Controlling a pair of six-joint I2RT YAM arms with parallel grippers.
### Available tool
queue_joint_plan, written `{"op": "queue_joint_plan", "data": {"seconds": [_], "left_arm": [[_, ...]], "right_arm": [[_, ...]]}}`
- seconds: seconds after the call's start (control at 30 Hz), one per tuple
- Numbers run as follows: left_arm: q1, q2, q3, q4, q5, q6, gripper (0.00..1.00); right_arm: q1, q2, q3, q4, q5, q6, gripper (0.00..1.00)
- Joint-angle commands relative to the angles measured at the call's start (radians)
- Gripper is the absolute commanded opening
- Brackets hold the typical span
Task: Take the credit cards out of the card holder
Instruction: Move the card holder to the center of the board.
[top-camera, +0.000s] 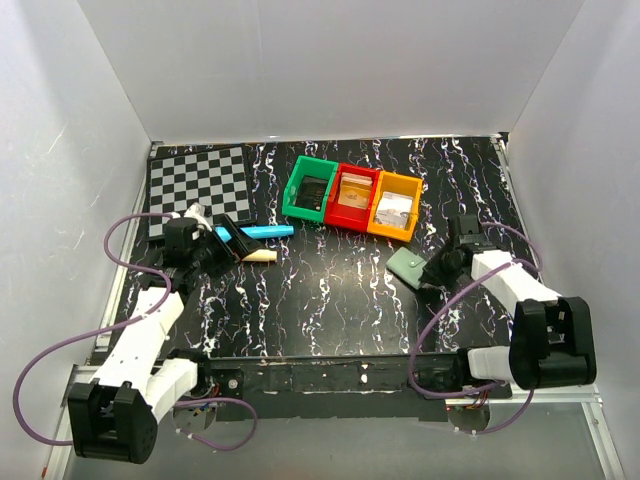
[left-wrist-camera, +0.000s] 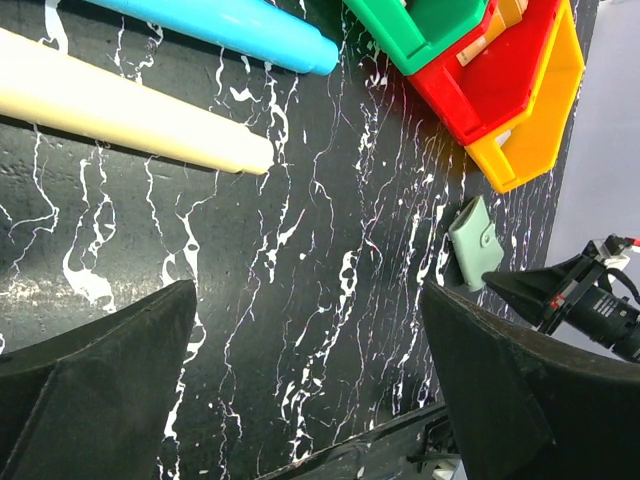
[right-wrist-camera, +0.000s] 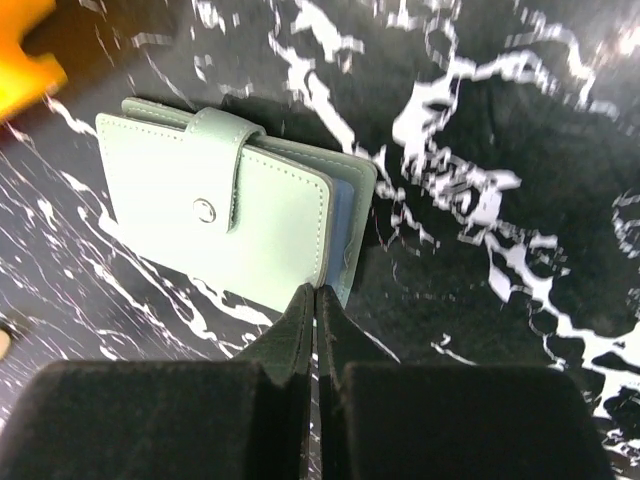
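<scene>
One black desk (top-camera: 330, 310) with white veins carries all things here. On its far left corner lies a chessboard (top-camera: 198, 180). To the right of the board three bins (top-camera: 350, 197) stand in a row touching each other, green, red and orange. They have some things inside that I cannot make out.

Next in size is the card holder (right-wrist-camera: 220, 215). It lies flat on the desk, on my right side, just in front of the orange bin and apart from it. It is closed, and its small tab is folded over the cover and fastened with the snap. At one short end only a thin pale-blue edge of the inside shows.

My right fingers (right-wrist-camera: 318, 292) are pressed together with nothing between them. Their tips are at this open side of the holder, touching it or nearly.

My left fingers (top-camera: 226, 240) are spread wide and hold nothing. They hang well apart from the holder, near a blue tube (left-wrist-camera: 225, 25) and a cream tube (left-wrist-camera: 130, 115) in front of the chessboard.

No credit cards are visible anywhere on the desk. So I judge the task is at its beginning: the snap must be opened, the holder unfolded, and then the cards pulled out.
</scene>
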Motion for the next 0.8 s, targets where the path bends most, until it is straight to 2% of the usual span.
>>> {"op": "queue_joint_plan", "data": {"seconds": [0.0, 0.1, 0.13, 0.23, 0.3, 0.33, 0.4, 0.5, 0.63, 0.77], "left_arm": [[-0.008, -0.036, -0.025, 0.022, 0.011, -0.017, 0.96], [-0.012, -0.029, -0.039, 0.039, 0.022, -0.020, 0.96], [-0.015, -0.028, -0.042, 0.045, 0.031, -0.019, 0.96], [-0.029, -0.033, -0.038, 0.047, 0.034, -0.011, 0.96], [-0.035, -0.041, -0.042, 0.051, 0.030, -0.008, 0.96], [-0.041, -0.042, -0.042, 0.056, 0.030, -0.011, 0.97], [-0.066, -0.042, -0.048, 0.068, 0.026, -0.014, 0.96], [-0.145, -0.021, -0.045, 0.087, -0.003, -0.031, 0.96], [-0.290, 0.042, -0.032, 0.106, -0.058, -0.063, 0.95], [-0.383, 0.108, -0.013, 0.126, -0.064, -0.082, 0.90]], "right_arm": [[0.082, -0.064, -0.050, -0.049, 0.006, 0.059, 0.01], [0.149, -0.068, -0.062, -0.047, -0.016, 0.077, 0.01], [0.159, -0.070, -0.062, -0.044, -0.028, 0.065, 0.04], [0.168, -0.108, -0.067, -0.047, -0.045, 0.015, 0.37], [0.168, -0.146, -0.059, -0.076, -0.042, -0.027, 0.50], [0.168, -0.157, -0.048, -0.099, -0.040, -0.048, 0.53], [0.169, -0.183, -0.021, -0.135, -0.037, -0.093, 0.57], [0.169, -0.190, 0.028, -0.152, 0.012, -0.163, 0.58], [0.168, -0.118, 0.107, -0.127, 0.105, -0.242, 0.57], [0.166, -0.032, 0.139, -0.051, 0.110, -0.259, 0.55]]}}
